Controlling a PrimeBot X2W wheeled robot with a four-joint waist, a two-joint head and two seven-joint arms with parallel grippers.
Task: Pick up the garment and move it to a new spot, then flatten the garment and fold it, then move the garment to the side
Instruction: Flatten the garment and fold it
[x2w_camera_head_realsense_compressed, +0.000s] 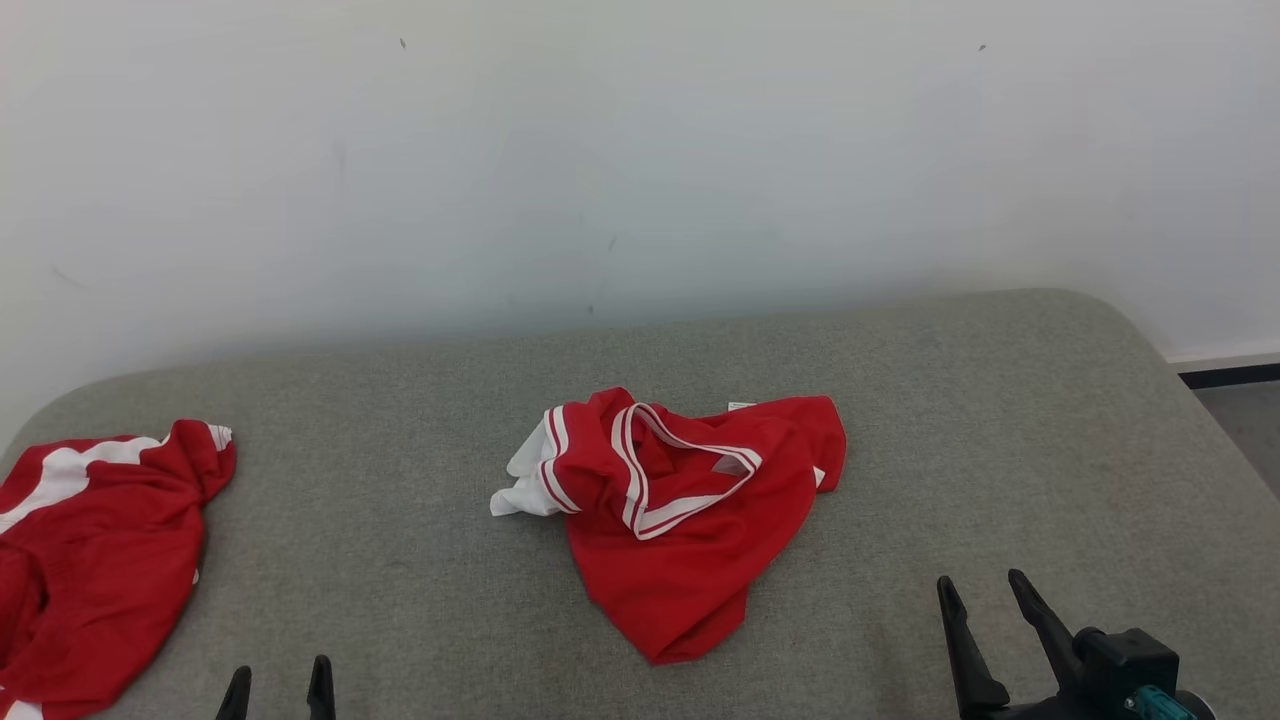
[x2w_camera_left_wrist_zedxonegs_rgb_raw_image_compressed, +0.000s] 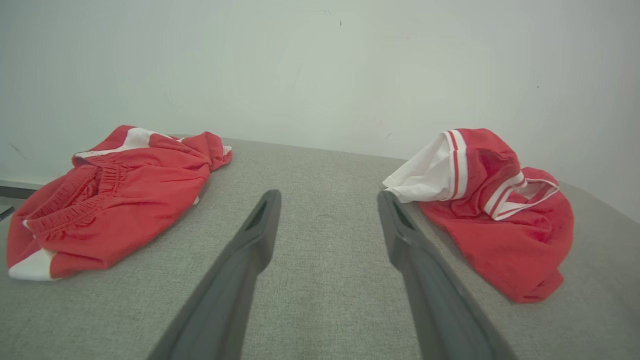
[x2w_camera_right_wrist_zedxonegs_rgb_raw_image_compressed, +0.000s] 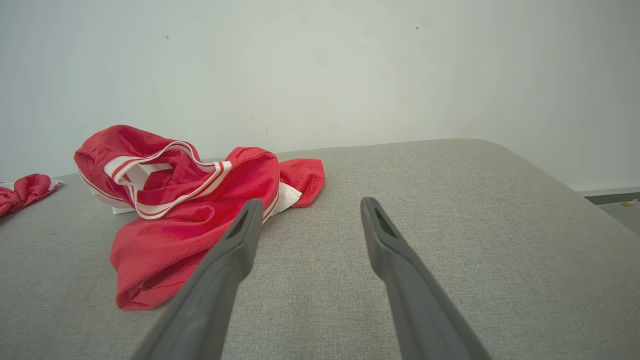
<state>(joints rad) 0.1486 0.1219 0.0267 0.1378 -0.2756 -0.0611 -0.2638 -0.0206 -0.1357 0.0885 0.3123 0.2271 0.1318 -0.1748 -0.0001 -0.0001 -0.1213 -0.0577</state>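
A crumpled red garment (x2w_camera_head_realsense_compressed: 680, 520) with white-striped trim and a white sleeve lies in the middle of the grey padded table (x2w_camera_head_realsense_compressed: 420, 560). It sits right of my fingers in the left wrist view (x2w_camera_left_wrist_zedxonegs_rgb_raw_image_compressed: 500, 210) and left of them in the right wrist view (x2w_camera_right_wrist_zedxonegs_rgb_raw_image_compressed: 190, 210). My left gripper (x2w_camera_head_realsense_compressed: 277, 683) is open at the bottom left, well short of it. At the lower right my right gripper (x2w_camera_head_realsense_compressed: 985, 590) is open too, with nothing between its fingers. Both grippers (x2w_camera_left_wrist_zedxonegs_rgb_raw_image_compressed: 327, 197) (x2w_camera_right_wrist_zedxonegs_rgb_raw_image_compressed: 307, 205) hover over bare cloth.
A second red and white piece of clothing, shorts with an elastic waist (x2w_camera_head_realsense_compressed: 90, 550) (x2w_camera_left_wrist_zedxonegs_rgb_raw_image_compressed: 110, 200), lies bunched at the table's left end. A white wall (x2w_camera_head_realsense_compressed: 640, 150) runs behind the table. Past the right edge is dark floor (x2w_camera_head_realsense_compressed: 1245, 410).
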